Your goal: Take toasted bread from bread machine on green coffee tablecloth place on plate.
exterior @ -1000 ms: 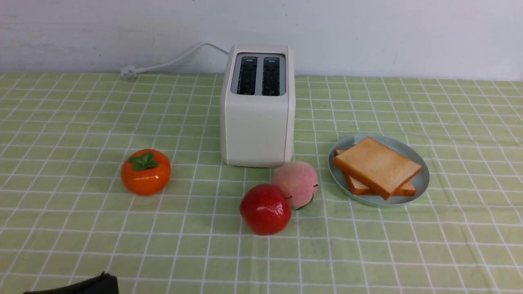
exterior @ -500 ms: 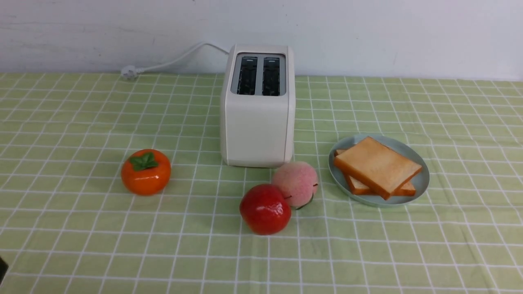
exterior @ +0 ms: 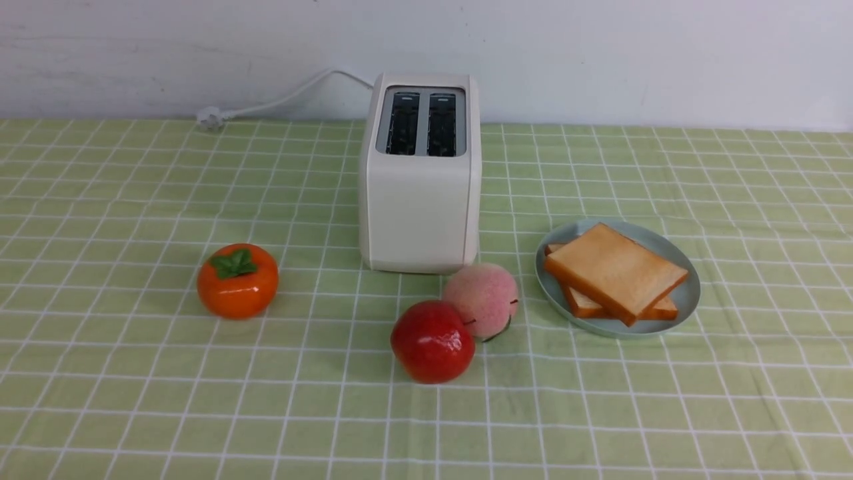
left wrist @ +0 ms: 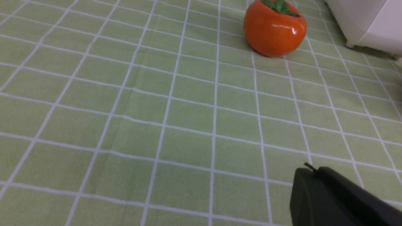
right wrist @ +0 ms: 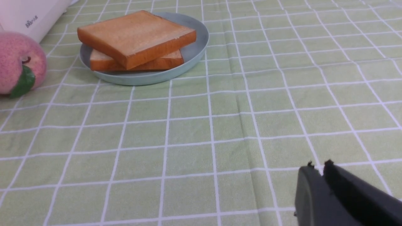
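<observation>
Parking both arms clear looks like all that is left: both toasted bread slices (exterior: 614, 272) lie stacked on the plate (exterior: 690, 291), the bread machine (exterior: 420, 200) has empty slots, left gripper (left wrist: 309, 169) jaws closed, right gripper (right wrist: 317, 167) jaws barely parted, empty.

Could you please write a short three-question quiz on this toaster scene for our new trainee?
1. True or false: a bread slice stands in a slot of the bread machine.
2. How many slices of toasted bread lie on the plate?
3. Which fruit touches the red apple: A) the orange persimmon, B) the pink peach?

Key
1. False; both slots are empty.
2. Two, stacked.
3. B; the persimmon sits apart on the green coffee tablecloth.
</observation>
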